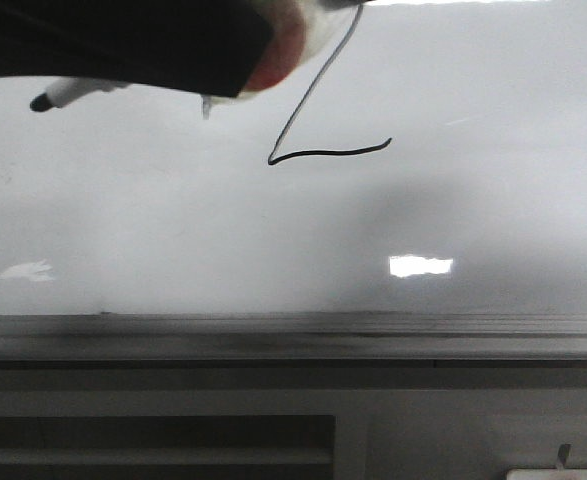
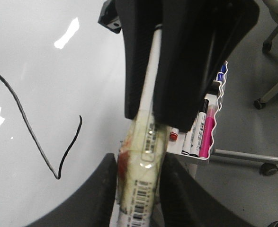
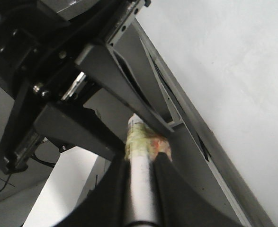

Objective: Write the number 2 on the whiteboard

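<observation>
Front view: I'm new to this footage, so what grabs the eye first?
The black number 2 on the whiteboard, upper middle. At upper left, the left tool holds a tape-wrapped marker, its tip off the board. Bright glare patches sit lower down.

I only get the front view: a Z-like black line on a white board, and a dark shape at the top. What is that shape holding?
Observer: In the left wrist view, the left gripper clamps a white marker wrapped in yellowish tape.
Operator: Any other pens around?
Observer: Yes. Beside the whiteboard, a wavy-edged tray holds spare markers, one of them pink.
Operator: And the other arm?
Observer: The right gripper grips the other end of the same taped marker.
</observation>
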Robot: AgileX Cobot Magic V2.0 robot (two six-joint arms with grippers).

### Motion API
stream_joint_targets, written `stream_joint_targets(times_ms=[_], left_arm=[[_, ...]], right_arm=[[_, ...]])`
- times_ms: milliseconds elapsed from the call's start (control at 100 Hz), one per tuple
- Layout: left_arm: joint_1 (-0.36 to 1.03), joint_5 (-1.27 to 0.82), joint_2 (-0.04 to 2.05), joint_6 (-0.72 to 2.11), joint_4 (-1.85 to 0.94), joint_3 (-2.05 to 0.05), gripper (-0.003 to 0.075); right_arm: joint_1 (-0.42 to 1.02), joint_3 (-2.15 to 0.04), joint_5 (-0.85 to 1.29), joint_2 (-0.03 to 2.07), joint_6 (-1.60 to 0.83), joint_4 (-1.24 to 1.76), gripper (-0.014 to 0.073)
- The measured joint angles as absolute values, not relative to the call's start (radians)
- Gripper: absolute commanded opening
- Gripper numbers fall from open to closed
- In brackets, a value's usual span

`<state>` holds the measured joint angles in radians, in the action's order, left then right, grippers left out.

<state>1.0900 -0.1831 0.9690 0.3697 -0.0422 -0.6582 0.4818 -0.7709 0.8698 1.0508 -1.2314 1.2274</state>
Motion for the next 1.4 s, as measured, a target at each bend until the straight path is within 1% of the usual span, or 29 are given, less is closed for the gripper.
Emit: stream_joint_targets(times_ms=[60,70,80,190,280,370,440,480,560,600,640,800,1010,1220,1400], left_arm=[[1.090,-0.183,0.969,0.370,-0.042,-0.658,0.0126],[1.090,-0.183,0.969,0.370,-0.042,-0.658,0.0106],[1.090,-0.183,0.969,0.370,-0.042,-0.658,0.0106],[1.090,-0.185,0.969,0.370,-0.042,-0.658,-0.0018],[1.090,-0.187,0.969,0.370,-0.042,-0.658,-0.0020],[1.090,-0.187,0.969,0.370,-0.042,-0.658,-0.0020],[1.092,-0.187,0.969,0.370,-0.042,-0.658,-0.0020],[1.093,-0.187,0.969,0.370,-0.042,-0.658,-0.0020],[1.094,-0.187,0.969,0.360,-0.042,-0.658,-0.0020],[1.090,-0.187,0.969,0.344,-0.042,-0.658,-0.0020],[1.082,-0.191,0.969,0.330,-0.042,-0.658,-0.0020],[1.011,-0.216,0.945,0.288,-0.042,-0.659,-0.0020],[0.857,-0.197,0.833,0.208,-0.045,-0.659,-0.0020],[0.731,-0.015,0.799,0.083,-0.104,-0.603,-0.0020],[0.658,0.114,0.865,0.065,-0.199,-0.569,-0.0020]], right_arm=[[0.482,-0.773,0.874,1.051,-1.231,1.227,-0.0055],[0.482,-0.773,0.873,1.051,-1.231,1.227,-0.0055],[0.482,-0.773,0.875,1.051,-1.231,1.227,-0.0055],[0.482,-0.774,0.877,1.051,-1.231,1.224,-0.0055],[0.482,-0.774,0.877,1.051,-1.231,1.222,-0.0046],[0.482,-0.774,0.877,1.051,-1.229,1.222,0.0019],[0.482,-0.774,0.877,1.051,-1.224,1.222,0.0106],[0.482,-0.774,0.877,1.051,-1.222,1.222,0.0177],[0.482,-0.774,0.871,1.051,-1.203,1.222,0.0274],[0.482,-0.774,0.857,1.051,-1.196,1.222,0.0307],[0.480,-0.774,0.839,1.051,-1.190,1.222,0.0323],[0.435,-0.774,0.752,1.018,-1.157,1.222,0.0330],[0.336,-0.774,0.626,0.896,-1.109,1.228,0.0330],[0.318,-0.774,0.578,0.798,-1.078,1.233,0.0330],[0.318,-0.744,0.560,0.750,-1.062,1.237,0.0330]])
